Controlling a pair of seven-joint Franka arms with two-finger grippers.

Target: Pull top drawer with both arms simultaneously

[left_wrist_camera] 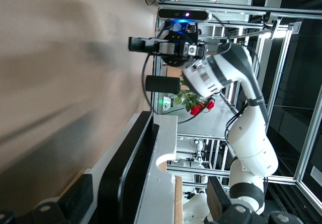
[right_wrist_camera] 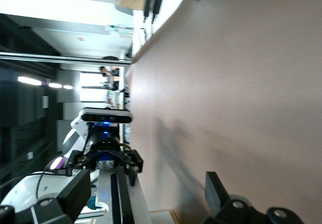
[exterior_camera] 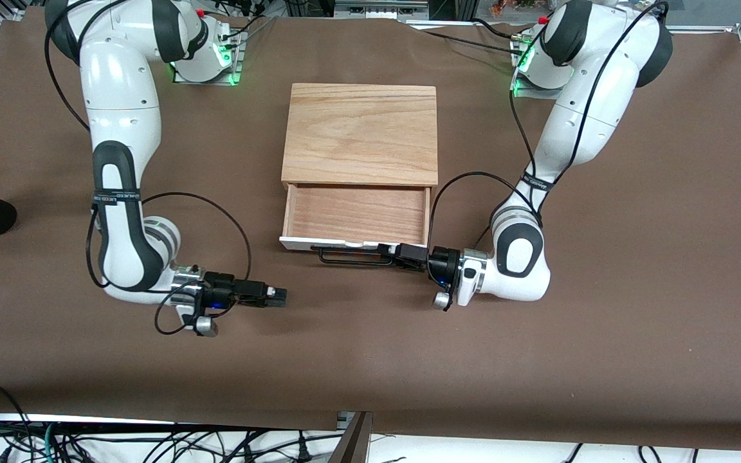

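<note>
Risk, as we judge it: top drawer point(exterior_camera: 356, 215) sits pulled out of the wooden box point(exterior_camera: 361, 132); left hand point(exterior_camera: 391, 254), open around its handle point(exterior_camera: 352, 257), could snag; right hand point(exterior_camera: 278, 296) is open above the worktop point(exterior_camera: 634, 321)

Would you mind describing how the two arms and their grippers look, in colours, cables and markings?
Both arms are glossy white jointed shells with black joint bands. The left arm and the right arm each carry looping black cables and a black strap with white lettering. The left gripper and the right gripper are small and black, on silver wrist rings with a blue light. Green lights glow at both bases.
</note>
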